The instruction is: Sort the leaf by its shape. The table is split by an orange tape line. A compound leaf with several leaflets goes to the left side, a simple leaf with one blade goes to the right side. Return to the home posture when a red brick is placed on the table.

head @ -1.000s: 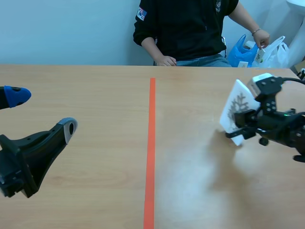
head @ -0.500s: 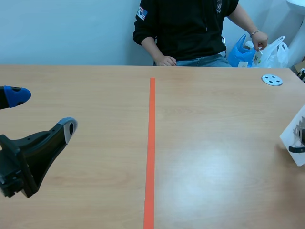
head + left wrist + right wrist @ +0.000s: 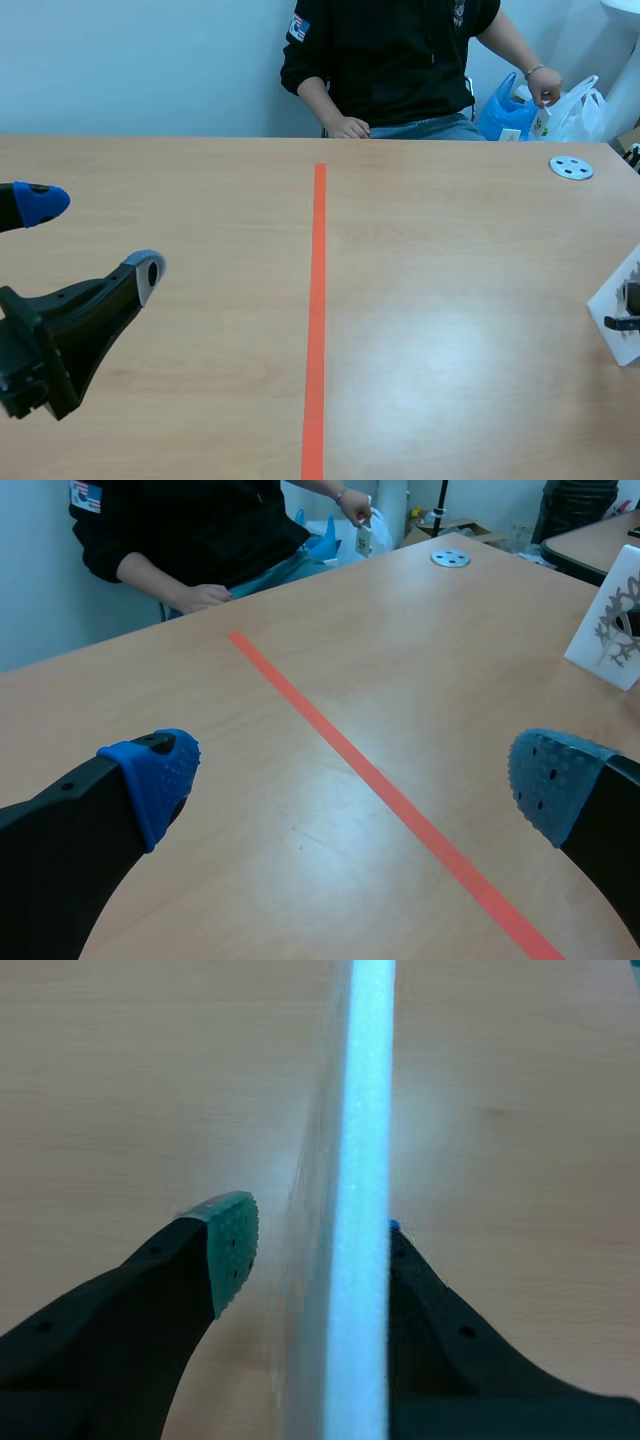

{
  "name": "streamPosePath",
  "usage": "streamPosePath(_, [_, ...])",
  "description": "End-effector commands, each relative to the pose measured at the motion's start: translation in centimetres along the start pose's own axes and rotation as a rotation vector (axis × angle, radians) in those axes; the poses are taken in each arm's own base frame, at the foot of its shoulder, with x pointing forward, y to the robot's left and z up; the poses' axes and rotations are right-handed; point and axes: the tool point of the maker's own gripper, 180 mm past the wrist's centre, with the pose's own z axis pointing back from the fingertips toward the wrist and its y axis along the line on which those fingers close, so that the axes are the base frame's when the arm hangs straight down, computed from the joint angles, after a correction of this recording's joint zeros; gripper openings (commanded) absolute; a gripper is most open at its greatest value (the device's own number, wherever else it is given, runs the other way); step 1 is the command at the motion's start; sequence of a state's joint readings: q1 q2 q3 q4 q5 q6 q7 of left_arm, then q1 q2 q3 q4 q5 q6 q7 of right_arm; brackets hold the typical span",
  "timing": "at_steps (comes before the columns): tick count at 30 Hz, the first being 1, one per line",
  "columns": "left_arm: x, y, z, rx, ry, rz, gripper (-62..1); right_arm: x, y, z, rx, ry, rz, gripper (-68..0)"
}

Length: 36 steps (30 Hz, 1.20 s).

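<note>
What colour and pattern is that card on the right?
The card is white with a dark grey branching leaf print, clearest in the left wrist view.

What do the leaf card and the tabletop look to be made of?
Leaf card: probably foam board or thick card, matte white; its edge looks thick and pale in the right wrist view. Tabletop: wood-grain laminate or veneer, likely, smooth with a soft sheen from reflected light.

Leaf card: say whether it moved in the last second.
Yes. The leaf card went rightward, away from the orange tape line, to the scene view's right edge.
</note>
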State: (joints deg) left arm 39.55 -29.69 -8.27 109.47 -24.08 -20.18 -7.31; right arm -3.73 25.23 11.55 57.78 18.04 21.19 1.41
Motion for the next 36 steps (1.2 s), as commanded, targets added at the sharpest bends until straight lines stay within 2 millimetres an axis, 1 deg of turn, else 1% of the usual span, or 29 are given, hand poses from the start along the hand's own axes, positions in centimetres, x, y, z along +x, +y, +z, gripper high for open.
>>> streamPosePath(1, [0.6, -0.3, 0.1, -0.006, -0.021, 0.007, 1.4, 2.1, -0.6, -0.1, -0.009, -0.058, 0.010, -44.1])
streamPosePath(3, [0.6, -0.3, 0.1, -0.006, -0.021, 0.007, 1.4, 2.1, -0.6, -0.1, -0.009, -0.058, 0.010, -39.5])
streamPosePath(7, [0.6, -0.3, 0.1, -0.006, -0.019, 0.007, 1.4, 2.3, -0.4, 0.0, -0.004, -0.058, 0.018, -33.2])
streamPosePath(9, [0.6, -0.3, 0.1, -0.006, -0.019, 0.008, 1.4, 2.8, -0.3, 0.3, -0.002, -0.071, 0.029, -29.4])
streamPosePath(11, [0.6, -0.3, 0.1, -0.006, -0.019, 0.008, 1.4, 3.3, -0.2, 0.8, 0.001, -0.082, 0.043, -27.3])
streamPosePath(16, [0.6, -0.3, 0.1, -0.006, -0.019, 0.008, 1.4, 4.2, -0.4, 2.4, -0.007, -0.101, 0.051, -27.3])
streamPosePath(21, [0.6, -0.3, 0.1, -0.006, -0.019, 0.008, 1.4, 5.5, -1.2, 5.0, -0.030, -0.135, 0.060, -27.3])
streamPosePath(24, [0.6, -0.3, 0.1, -0.006, -0.019, 0.008, 1.4, 7.0, -1.8, 6.9, -0.051, -0.166, 0.087, -27.3])
streamPosePath(28, [0.6, -0.2, 0.1, -0.005, -0.019, 0.007, 1.4, 9.6, -2.3, 9.5, -0.077, -0.217, 0.138, -27.3])
streamPosePath(31, [0.6, -0.2, 0.1, -0.005, -0.019, 0.007, 1.4, 11.5, -1.5, 11.0, -0.052, -0.249, 0.187, -27.3])
streamPosePath(36, [0.6, -0.2, 0.1, -0.005, -0.019, 0.007, 1.4, 14.1, 1.7, 12.6, 0.050, -0.297, 0.244, -27.3])
